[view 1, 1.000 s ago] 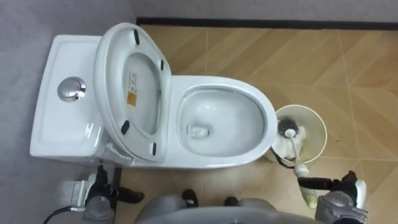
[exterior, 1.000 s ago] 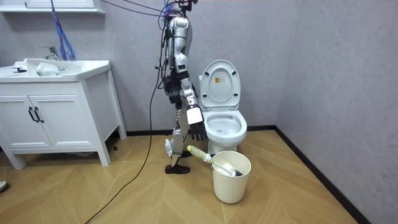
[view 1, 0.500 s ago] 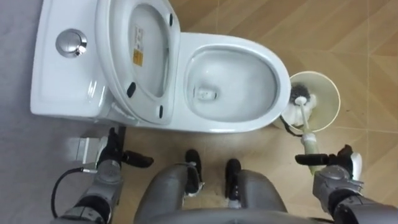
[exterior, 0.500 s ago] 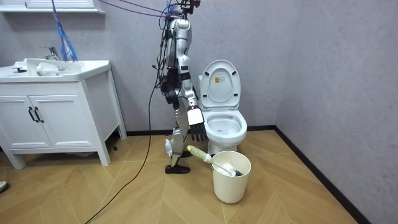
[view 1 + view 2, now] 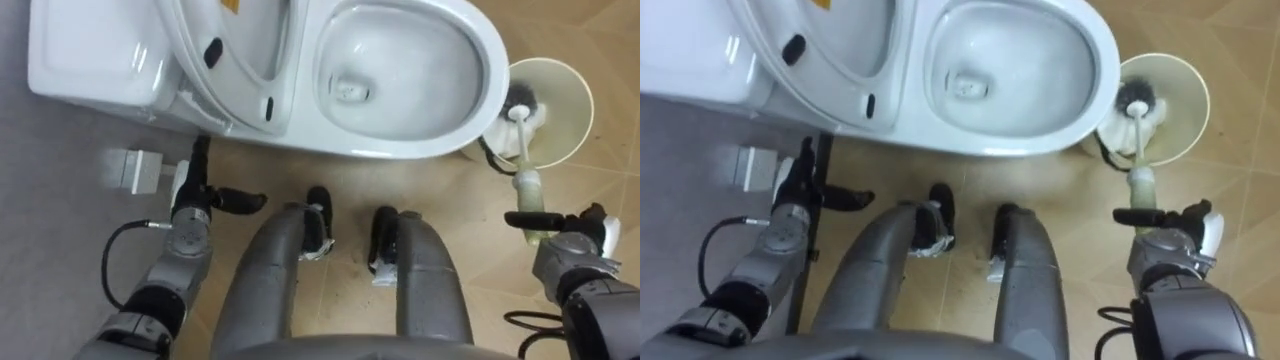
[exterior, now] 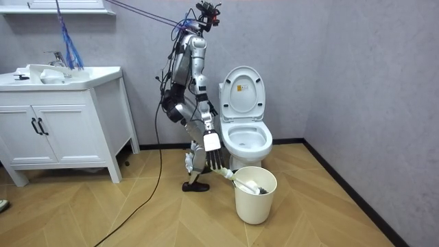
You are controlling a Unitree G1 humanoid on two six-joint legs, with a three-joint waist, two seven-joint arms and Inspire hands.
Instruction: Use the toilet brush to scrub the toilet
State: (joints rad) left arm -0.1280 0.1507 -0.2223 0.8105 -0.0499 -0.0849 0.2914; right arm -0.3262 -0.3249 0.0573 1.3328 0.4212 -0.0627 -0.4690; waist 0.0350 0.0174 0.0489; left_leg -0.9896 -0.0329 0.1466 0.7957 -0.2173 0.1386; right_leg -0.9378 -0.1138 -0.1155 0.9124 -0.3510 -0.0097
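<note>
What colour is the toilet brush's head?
Black; the brush head shows best in the right eye view.

A white cabinet with a basin and tap stood against the grey wall. The floor was herringbone wood.

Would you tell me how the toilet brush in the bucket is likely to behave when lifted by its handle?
The toilet brush looks straight and rigid, so it should lift without drooping. Its bristle head sits down in the bucket, far from the handle, so it may swing. The bucket might tip if the head catches its rim.
</note>
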